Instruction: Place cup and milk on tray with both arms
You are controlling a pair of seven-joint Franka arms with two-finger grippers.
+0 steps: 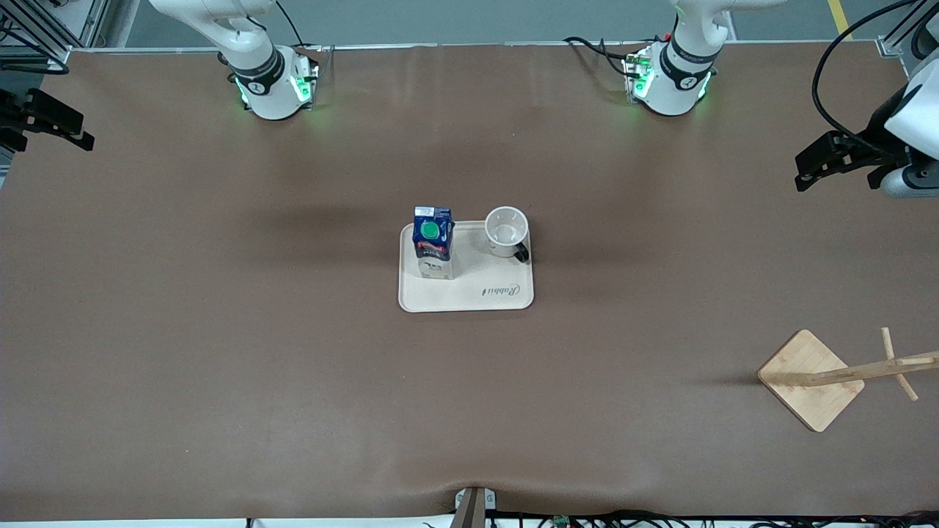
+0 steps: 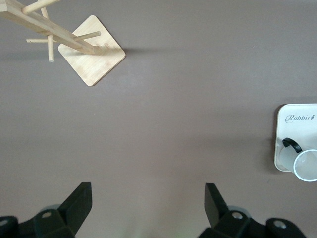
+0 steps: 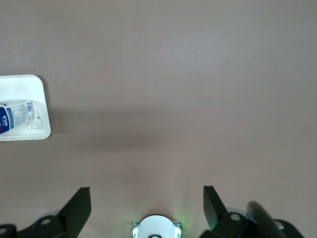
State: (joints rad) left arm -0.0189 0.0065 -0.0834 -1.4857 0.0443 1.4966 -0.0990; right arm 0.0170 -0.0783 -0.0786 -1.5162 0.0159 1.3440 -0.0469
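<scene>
The cream tray (image 1: pixel 469 297) lies at the middle of the table. On it stands the milk (image 1: pixel 433 242), upright, at the corner toward the right arm's end. The white cup (image 1: pixel 506 229) stands beside it, toward the left arm's end, with its black handle turned to the front camera. My left gripper (image 1: pixel 805 172) hangs open over the table toward the left arm's end, holding nothing. My right gripper (image 1: pixel 82 130) hangs open and empty over the right arm's end. The left wrist view shows the open left gripper (image 2: pixel 147 198), the cup (image 2: pixel 307 166) and the tray (image 2: pixel 297 116). The right wrist view shows the open right gripper (image 3: pixel 147 201), the milk (image 3: pixel 15 115) and the tray (image 3: pixel 25 84).
A wooden stand with a square base and pegged pole (image 1: pixel 810 378) stands near the left arm's end, nearer to the front camera than the tray; it also shows in the left wrist view (image 2: pixel 91 57). The right arm's base (image 3: pixel 156 228) shows under its gripper.
</scene>
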